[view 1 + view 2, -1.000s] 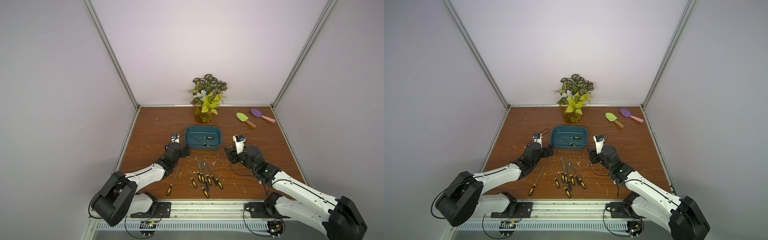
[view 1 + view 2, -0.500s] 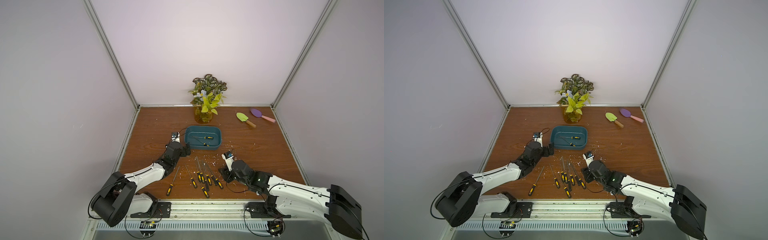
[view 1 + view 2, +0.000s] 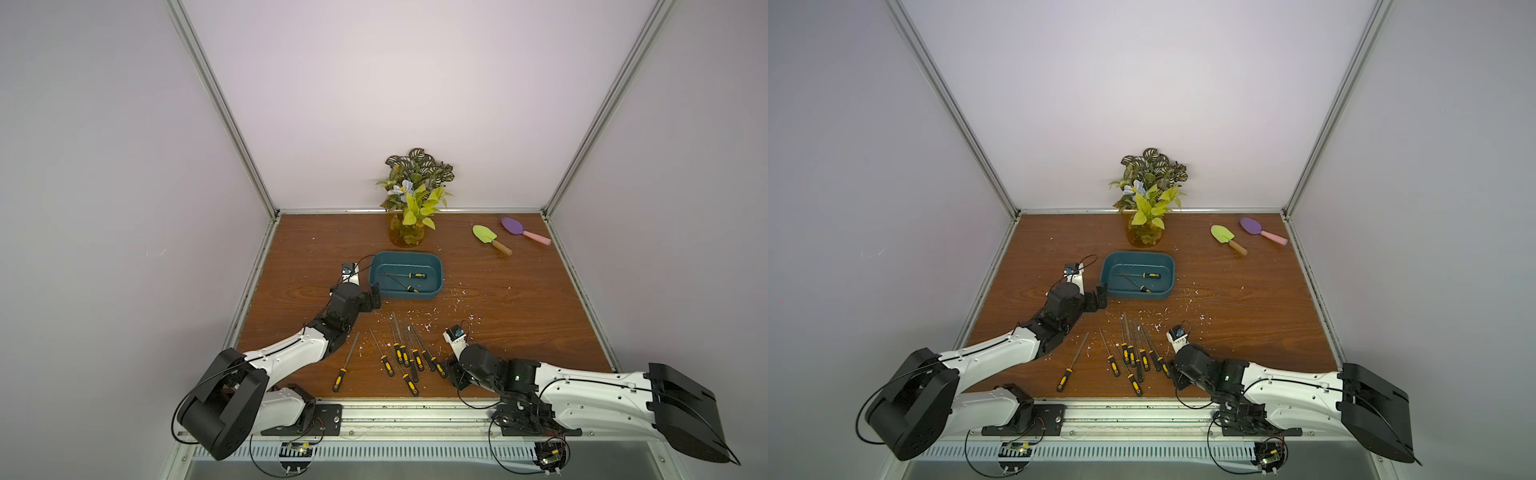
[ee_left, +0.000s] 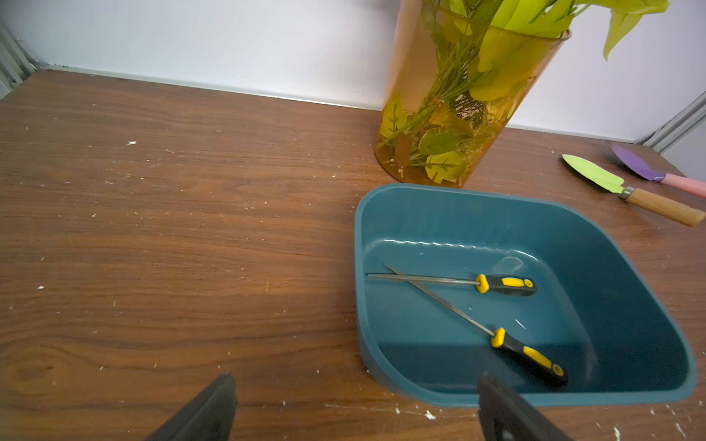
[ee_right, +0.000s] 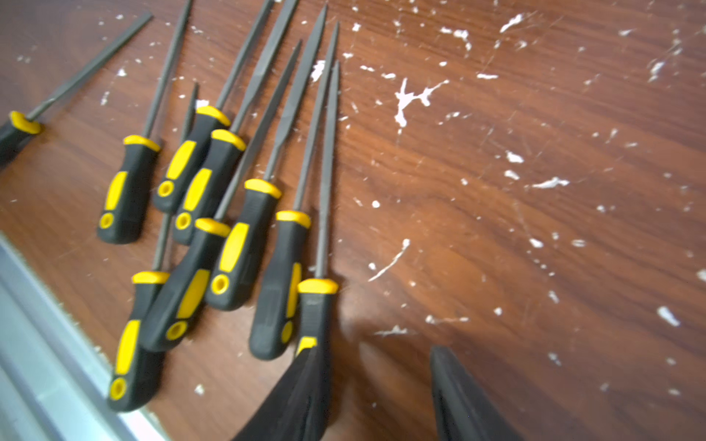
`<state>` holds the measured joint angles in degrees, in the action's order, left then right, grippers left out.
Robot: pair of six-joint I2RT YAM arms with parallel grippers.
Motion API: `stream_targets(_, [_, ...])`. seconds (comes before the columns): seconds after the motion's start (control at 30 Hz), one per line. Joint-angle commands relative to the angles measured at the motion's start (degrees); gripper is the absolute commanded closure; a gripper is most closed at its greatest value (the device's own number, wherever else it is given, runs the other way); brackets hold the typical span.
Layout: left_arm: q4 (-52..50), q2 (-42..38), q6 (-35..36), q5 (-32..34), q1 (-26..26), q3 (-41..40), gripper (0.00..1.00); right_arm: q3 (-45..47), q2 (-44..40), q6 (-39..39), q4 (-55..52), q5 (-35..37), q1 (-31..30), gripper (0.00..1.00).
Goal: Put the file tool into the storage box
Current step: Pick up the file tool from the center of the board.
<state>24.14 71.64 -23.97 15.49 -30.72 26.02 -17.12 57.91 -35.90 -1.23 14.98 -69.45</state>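
Vase (image 3: 406,237) just behind storage box (image 3: 405,296), green trowel (image 3: 483,233) well apart, files (image 5: 244,236) overlapping

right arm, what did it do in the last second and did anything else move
The right end effector swung from beside the storage box back toward its base; it is now open and empty beside the loose files. Nothing was visibly gripped or released. The left end effector, the box and its two files stayed put.
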Motion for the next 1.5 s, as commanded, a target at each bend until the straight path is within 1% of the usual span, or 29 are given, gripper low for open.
stream_targets(0.0, [0.55,0.17,0.72,0.12,0.46,0.17,0.01,-0.83,-1.06,-1.57,-1.08,2.23,-1.54,0.47])
stream_targets(0.1, [0.42,0.61,0.59,0.13,0.48,0.44,0.01,-1.98,0.18,-1.50,-2.35,2.93,-2.76,0.46])
stream_targets(0.3, [0.32,-0.22,0.68,0.76,0.44,0.26,0.00,-4.07,5.51,-2.60,-4.88,5.75,-5.29,0.45])
stream_targets(0.4, [0.29,-0.63,0.70,0.51,0.44,0.08,0.01,-4.58,7.39,-3.21,-5.35,7.03,-5.60,0.45])
stream_targets(0.67, [0.03,-0.90,0.72,-0.27,0.48,0.39,0.00,-5.18,10.16,-3.73,-4.48,10.13,-5.61,0.45])
stream_targets(0.9, [0.02,-0.71,0.72,-0.54,0.48,0.35,0.00,-4.90,12.96,-2.16,-1.18,10.16,-5.68,0.49])
stream_targets(1.0, [0.02,-0.69,0.92,-0.32,0.44,0.35,0.00,-5.56,14.81,-2.29,-1.91,10.87,-5.70,0.55])
stream_targets(1.07, [-0.04,-0.79,1.04,-0.22,0.46,0.35,0.01,-5.64,15.39,-2.33,-2.06,11.28,-5.70,0.63])
stream_targets(1.13, [-0.11,-1.03,1.12,-0.01,0.47,0.30,0.01,-5.72,15.48,-2.45,-2.29,12.05,-5.70,0.74])
stream_targets(1.3, [0.05,-1.27,1.29,0.30,0.48,0.00,0.00,-5.56,12.30,-1.87,-3.27,15.02,-5.74,0.88])
stream_targets(1.47, [0.29,-1.46,1.60,-0.21,0.43,-0.01,0.00,-5.85,4.68,1.02,-5.01,20.11,-5.70,0.93])
